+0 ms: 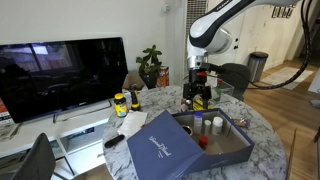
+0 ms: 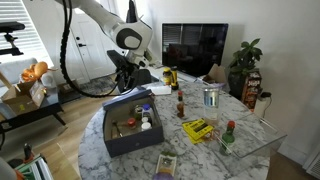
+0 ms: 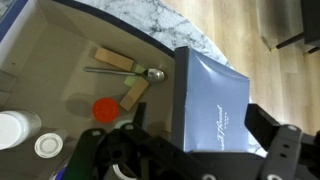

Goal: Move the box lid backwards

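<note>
Navy-blue box lid (image 3: 212, 98), slate-blue box (image 2: 125, 144), grey-veined white marble table (image 3: 140, 20), red cap (image 3: 105, 109).

Opposite-side exterior views of the table (image 1: 265, 130); wrist close, downward.

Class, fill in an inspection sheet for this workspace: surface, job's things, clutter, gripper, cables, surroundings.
Surface: round marble table, crowded.
Job's things: blue box lid propped against the open box.
Clutter: sauce bottle, glass jar, yellow packet; small items inside the box.
Grippers: gripper open, empty, above the box and its lid.
Cables: black cable looping off the arm.
Surroundings: television, potted plant.
</note>
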